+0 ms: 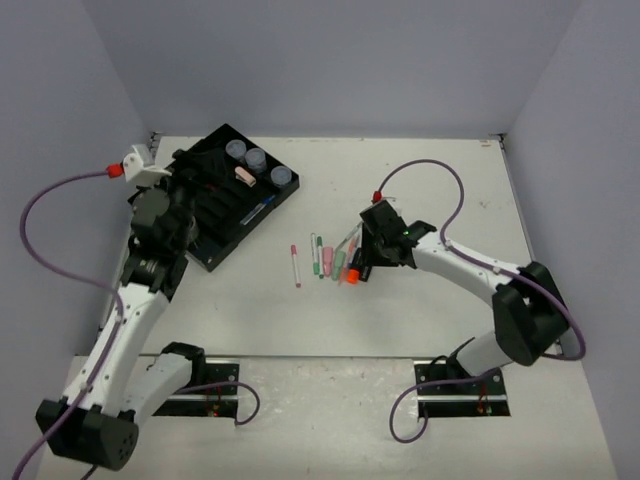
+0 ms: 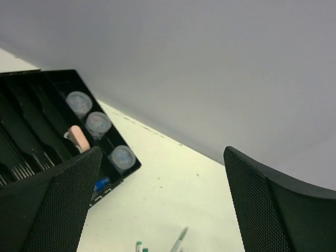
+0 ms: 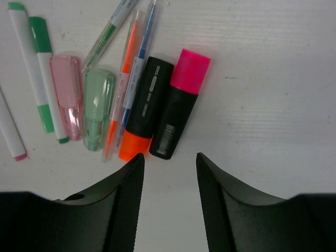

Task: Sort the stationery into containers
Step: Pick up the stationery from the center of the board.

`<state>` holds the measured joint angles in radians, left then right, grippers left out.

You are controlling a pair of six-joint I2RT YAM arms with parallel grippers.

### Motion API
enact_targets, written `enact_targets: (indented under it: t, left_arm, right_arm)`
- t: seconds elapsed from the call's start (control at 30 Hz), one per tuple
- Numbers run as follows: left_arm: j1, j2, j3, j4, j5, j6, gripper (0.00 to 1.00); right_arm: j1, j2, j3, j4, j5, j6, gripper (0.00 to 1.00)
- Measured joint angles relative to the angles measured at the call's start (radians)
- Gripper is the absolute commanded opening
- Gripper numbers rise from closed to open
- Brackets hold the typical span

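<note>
The right end effector (image 3: 169, 167) hangs low over the loose stationery on the bench (image 3: 273, 79). Its two fingers are parted by a moderate gap and there is nothing between them. Straight ahead of that gap two stubby black markers lie side by side and touching. The plain end of the pink-capped marker (image 3: 181, 102) sits almost in line with the opening, and the orange end of the orange-tipped marker (image 3: 143, 110) lies just in front of the finger on the view's left. Both long axes run away from the end effector, tilted slightly, so the fingers would close across a barrel rather than along it; I judge the pink-capped one the readier pick. Left of them lie thin pens (image 3: 126, 79), a translucent green piece (image 3: 98, 107) and a translucent pink piece (image 3: 66, 94). Seen from above, this cluster sits between the arms, apart from the tray (image 1: 232, 232) at the far left, and the right arm is clearly the nearer. The left end effector (image 2: 161, 157) is spread wide and holds nothing, beside the tray, where three jars (image 1: 256, 159) and a small pink-white piece (image 1: 243, 175) already sit. In the top view the right end effector covers most of the pink-capped marker, and the left one is hard to pick out, black against the black tray. The wrist view cuts off the far ends of the thin pens. I can find no tape ring.
</note>
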<state>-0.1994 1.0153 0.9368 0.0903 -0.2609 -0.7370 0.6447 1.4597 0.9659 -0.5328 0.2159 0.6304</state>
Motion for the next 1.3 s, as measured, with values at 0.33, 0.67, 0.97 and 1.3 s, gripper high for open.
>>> enact_targets:
  t: [0.33, 0.67, 0.97, 1.3]
  left_arm:
    - [-0.019, -0.408, -0.235, -0.189, 0.209, 0.070, 1.00]
    - [-0.019, -0.422, -0.230, -0.297, 0.278, 0.133, 1.00]
    - [-0.019, -0.355, -0.231, -0.291, 0.343, 0.156, 1.00]
    - [-0.241, -0.067, -0.324, -0.015, 0.464, 0.073, 1.00]
  right_arm:
    - [-0.018, 0.245, 0.085, 0.040, 0.002, 0.012, 0.40]
    - [-0.019, 0.307, 0.090, 0.058, 0.004, 0.042, 0.37]
    - [-0.031, 0.280, 0.054, 0.096, 0.003, 0.070, 0.09]
    - [-0.008, -0.097, -0.029, 0.080, 0.001, 0.048, 0.00]
